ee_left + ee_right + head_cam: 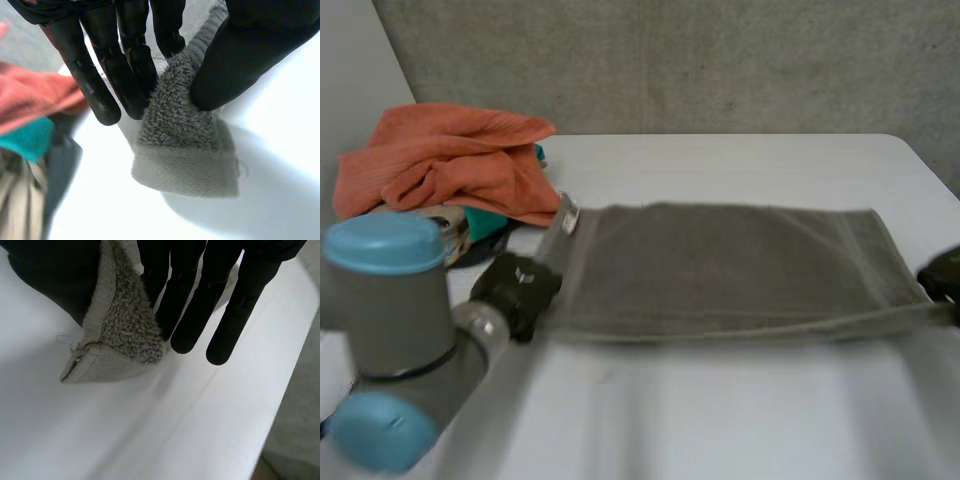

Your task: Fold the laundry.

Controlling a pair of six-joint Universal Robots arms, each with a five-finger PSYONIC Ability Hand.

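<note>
A grey towel (730,270) lies spread across the white table (720,410), its near edge held up off the table. My left hand (515,290) holds its near left corner: in the left wrist view the thumb (250,55) and straight fingers (125,75) pinch the grey towel corner (185,150). At the towel's near right corner sits my right hand (942,272). There the thumb (50,280) and fingers (195,310) pinch the corner (117,335), which hangs a little above the table.
A pile of laundry stands at the back left: an orange cloth (450,160) on top, teal cloth (490,222) and a pale item beneath. The orange cloth (35,100) and teal cloth (25,140) lie close beside my left hand. The table's right edge (295,365) runs near my right hand.
</note>
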